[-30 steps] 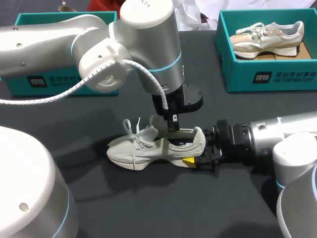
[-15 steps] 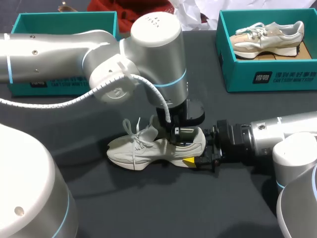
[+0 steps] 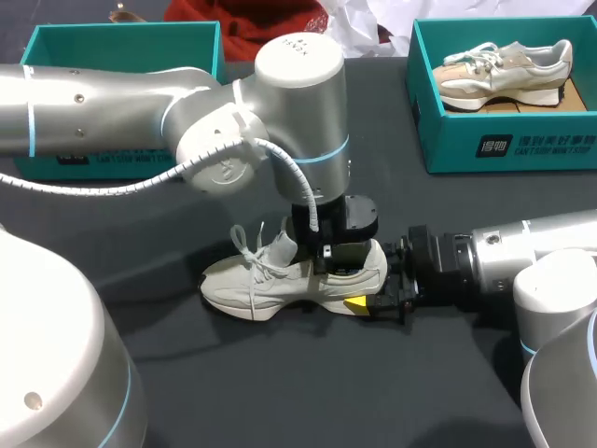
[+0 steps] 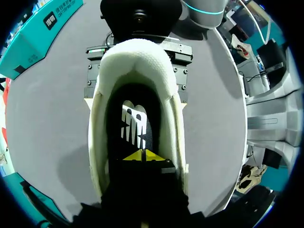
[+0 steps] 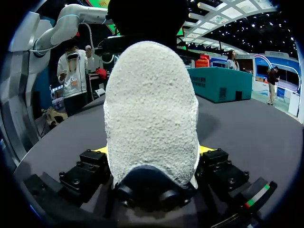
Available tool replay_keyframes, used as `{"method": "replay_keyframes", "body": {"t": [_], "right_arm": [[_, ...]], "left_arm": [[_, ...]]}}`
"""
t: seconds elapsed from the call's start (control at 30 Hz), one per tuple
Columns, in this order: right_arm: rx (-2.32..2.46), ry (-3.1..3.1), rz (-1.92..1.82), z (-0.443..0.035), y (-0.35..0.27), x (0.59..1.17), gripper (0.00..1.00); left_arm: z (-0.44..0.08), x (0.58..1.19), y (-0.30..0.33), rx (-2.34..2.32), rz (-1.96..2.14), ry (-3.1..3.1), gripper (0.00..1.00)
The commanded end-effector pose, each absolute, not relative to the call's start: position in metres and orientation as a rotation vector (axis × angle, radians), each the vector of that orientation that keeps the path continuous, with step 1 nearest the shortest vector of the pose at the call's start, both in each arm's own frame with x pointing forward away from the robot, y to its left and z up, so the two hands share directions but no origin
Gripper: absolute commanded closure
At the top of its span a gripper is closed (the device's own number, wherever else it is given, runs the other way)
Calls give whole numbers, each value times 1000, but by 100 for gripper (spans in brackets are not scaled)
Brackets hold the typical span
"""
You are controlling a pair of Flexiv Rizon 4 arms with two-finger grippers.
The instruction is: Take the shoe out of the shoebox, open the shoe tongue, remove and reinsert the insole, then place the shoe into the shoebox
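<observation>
The pale knit shoe [image 3: 280, 280] stands on its sole on the matte dark table [image 3: 280, 392], toe left, laces loose. The right gripper [image 3: 369, 282] clamps its pebbly rounded heel, one finger on each side. The left gripper [image 4: 142, 156] reaches down into the opening, yellow tips pressed together just over the black insole [image 4: 135, 118], which bears a white logo. Far left sits the teal card left shoebox [image 3: 121, 33]; far right, the right shoebox [image 3: 504, 145], black print on its wall, holds a second shoe [image 3: 504, 70].
</observation>
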State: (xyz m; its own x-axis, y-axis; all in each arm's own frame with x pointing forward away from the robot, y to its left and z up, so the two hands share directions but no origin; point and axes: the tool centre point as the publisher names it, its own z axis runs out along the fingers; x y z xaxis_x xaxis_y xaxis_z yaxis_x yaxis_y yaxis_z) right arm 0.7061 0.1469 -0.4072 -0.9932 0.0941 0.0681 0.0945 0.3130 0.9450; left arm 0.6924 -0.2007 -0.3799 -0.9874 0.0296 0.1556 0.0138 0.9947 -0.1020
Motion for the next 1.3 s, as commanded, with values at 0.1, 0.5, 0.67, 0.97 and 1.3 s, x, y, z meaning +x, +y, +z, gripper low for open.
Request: {"method": "replay_keyframes", "body": {"t": [0.1,0.5,0.67,0.97,1.3], "right_arm": [[-186,-2548,-1828,-408,146,706,100],[-186,-2548,-1828,-408,146,706,100],[-186,-2548,-1828,-408,146,706,100],[-186,-2548,-1828,-408,146,706,100],[-186,-2548,-1828,-408,146,706,100]], "left_arm": [[-379,688,-182,-64,156,-2950,100],[-383,672,-173,-144,140,-2934,100],[-384,670,-174,-152,136,-2961,94],[-393,673,-176,-146,129,-2988,71],[-403,685,-179,-77,123,-3085,60]]}}
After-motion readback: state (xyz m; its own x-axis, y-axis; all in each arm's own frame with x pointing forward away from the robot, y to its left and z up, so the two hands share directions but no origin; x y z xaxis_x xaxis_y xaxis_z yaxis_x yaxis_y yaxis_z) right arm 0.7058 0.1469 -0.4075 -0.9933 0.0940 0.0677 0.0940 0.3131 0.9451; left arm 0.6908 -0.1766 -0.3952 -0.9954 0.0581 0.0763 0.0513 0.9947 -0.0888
